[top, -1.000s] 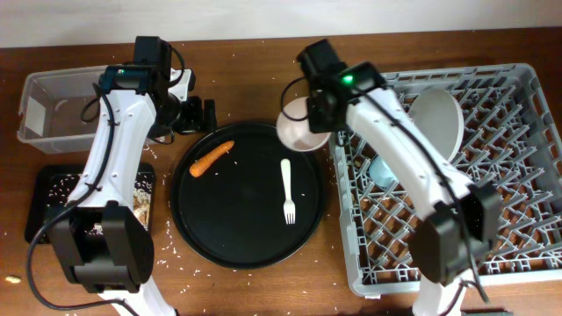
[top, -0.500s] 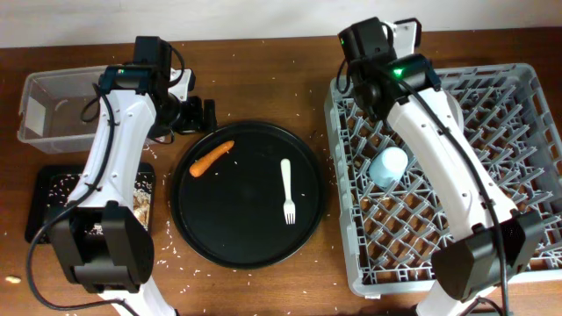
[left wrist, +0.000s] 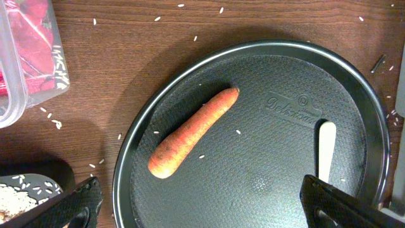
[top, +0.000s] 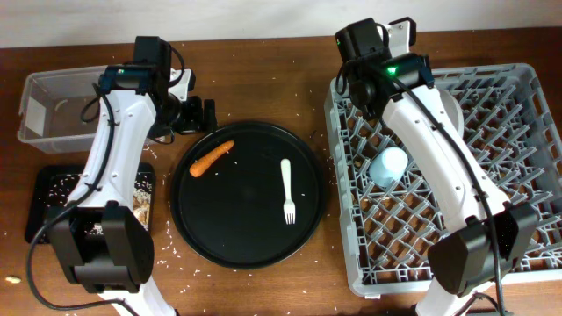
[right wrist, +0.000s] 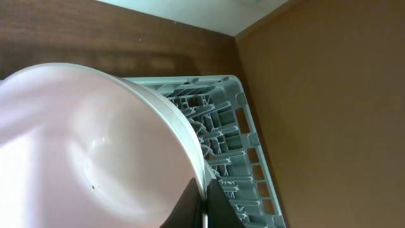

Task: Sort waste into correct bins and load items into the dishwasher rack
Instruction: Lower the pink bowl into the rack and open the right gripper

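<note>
Bowl (right wrist: 82,145) in hand: my right fingers (right wrist: 214,208) are closed on the rim of the small cream one and hold it tilted on edge at the far left corner of the dishwasher rack (right wrist: 231,133). I cannot tell whether it touches the pegs. Further into the rack, the light-blue cup (top: 388,166) sits among the pegs beside my right arm.

My left fingers (left wrist: 76,206) are spread wide and empty, hanging over the far-left part of the round black tray (left wrist: 266,177) on the counter (top: 263,88). The orange carrot (left wrist: 193,133) lies slantwise on that tray, and the white plastic fork (top: 286,190) lies well apart from it. The clear tub (top: 53,105) at my far left has the red wrapper (left wrist: 31,38) inside. The shallow black tray (top: 53,189) just in front of it carries pale grains.
</note>
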Robot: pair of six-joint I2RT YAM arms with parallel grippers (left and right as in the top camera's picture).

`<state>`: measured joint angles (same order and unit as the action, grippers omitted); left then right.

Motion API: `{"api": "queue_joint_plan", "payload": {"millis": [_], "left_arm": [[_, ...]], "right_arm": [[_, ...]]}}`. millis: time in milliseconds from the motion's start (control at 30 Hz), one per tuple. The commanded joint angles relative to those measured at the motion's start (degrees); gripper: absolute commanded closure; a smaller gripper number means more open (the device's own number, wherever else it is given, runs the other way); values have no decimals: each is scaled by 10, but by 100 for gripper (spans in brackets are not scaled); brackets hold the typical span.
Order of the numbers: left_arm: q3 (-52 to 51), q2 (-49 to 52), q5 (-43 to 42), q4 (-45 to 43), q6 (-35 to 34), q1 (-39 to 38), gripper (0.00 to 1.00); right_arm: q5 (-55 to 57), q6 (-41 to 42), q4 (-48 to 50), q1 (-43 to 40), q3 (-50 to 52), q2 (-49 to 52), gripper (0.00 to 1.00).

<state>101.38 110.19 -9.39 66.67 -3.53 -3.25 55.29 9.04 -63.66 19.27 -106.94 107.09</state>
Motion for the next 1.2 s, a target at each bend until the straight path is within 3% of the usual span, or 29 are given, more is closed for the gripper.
{"api": "queue_joint_plan", "payload": {"millis": [0, 433, 600, 733, 1167], "left_arm": [[11, -17, 2, 0, -1, 2, 1], [11, -17, 2, 0, -1, 2, 1], [11, -17, 2, 0, -1, 2, 1], [11, -17, 2, 0, -1, 2, 1], [11, -17, 2, 0, -1, 2, 1]], "right_arm": [[20, 11, -2, 2, -3, 1, 96], [20, 8, 9, -9, 2, 2, 96], [74, -73, 38, -30, 12, 37, 96], [97, -190, 111, -30, 12, 73, 96], [83, -223, 136, 36, 12, 164, 96]]}}
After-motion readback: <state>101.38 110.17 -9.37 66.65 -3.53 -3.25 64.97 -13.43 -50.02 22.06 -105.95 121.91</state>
